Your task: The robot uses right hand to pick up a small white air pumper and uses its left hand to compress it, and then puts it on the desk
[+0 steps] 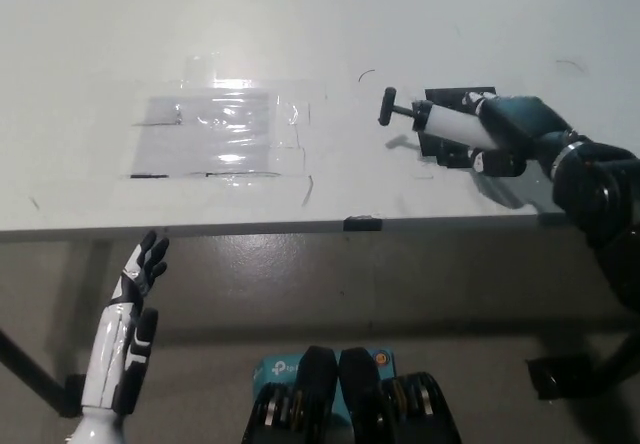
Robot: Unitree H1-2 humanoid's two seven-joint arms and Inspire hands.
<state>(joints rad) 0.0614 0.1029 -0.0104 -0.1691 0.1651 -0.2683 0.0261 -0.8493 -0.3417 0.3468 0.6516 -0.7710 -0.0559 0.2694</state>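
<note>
- Head view: the black right hand (510,129) is wrapped around the barrel of the small white air pump (445,124), holding it low over the far right part of the surface (90,54), above or just on a dark flat pad (445,144); contact cannot be told.
- The pump lies nearly level, its black rod and handle (386,107) pointing toward the middle of the surface and sticking out from the barrel.
- The white left hand (140,269) hangs below the near edge of the surface at the lower left, holding nothing, fingers spread, well apart from the pump.
- A clear taped sheet (220,134) lies flat left of centre, not involved.
- Risk: if the right hand lets go while the pump hangs above the pad, the round barrel may roll or bounce off toward the near edge.
- Risk: the pump lies partly across the edge of the pad, so it may settle tilted and slide when freed.
- Risk: fingers opening unevenly could drag the barrel and swing the handle around.
</note>
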